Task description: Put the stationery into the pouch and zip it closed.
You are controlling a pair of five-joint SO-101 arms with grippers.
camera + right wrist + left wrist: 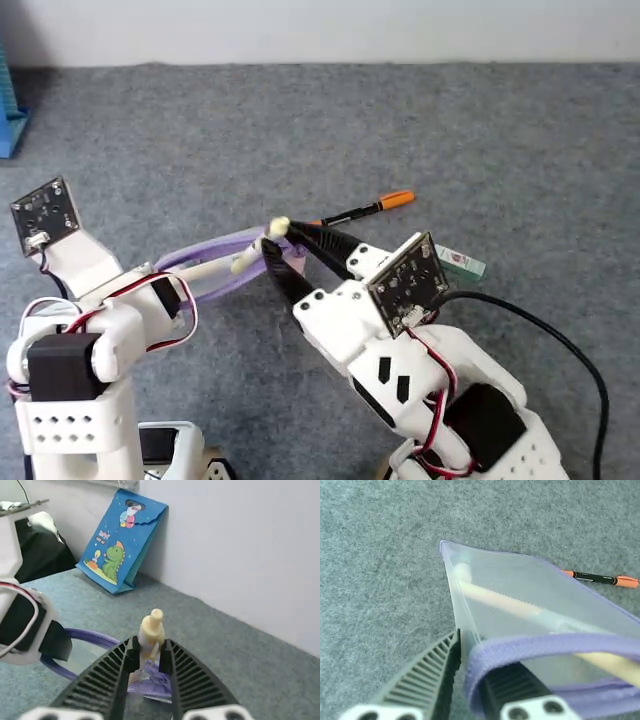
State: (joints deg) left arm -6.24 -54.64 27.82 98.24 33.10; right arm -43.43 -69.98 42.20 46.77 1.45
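Both arms are occupied: the left gripper pinches the limp mesh pouch at its purple zip rim, above the desk. The right gripper clamps a light, stiff cream pen, its far end inside the pouch. The orange pen beyond probably wants a mid-barrel grasp.

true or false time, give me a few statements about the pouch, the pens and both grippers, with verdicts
1. The left gripper has its fingers clamped on the pouch at its purple rim. True.
2. The orange-capped pen is inside the pouch. False: it lies on the grey carpet beyond the pouch.
3. The right gripper is shut on the cream pen. True.
4. The pouch is zipped closed. False: its purple-rimmed mouth is open.
5. The blue bag lies flat on the carpet. False: it leans against the wall.
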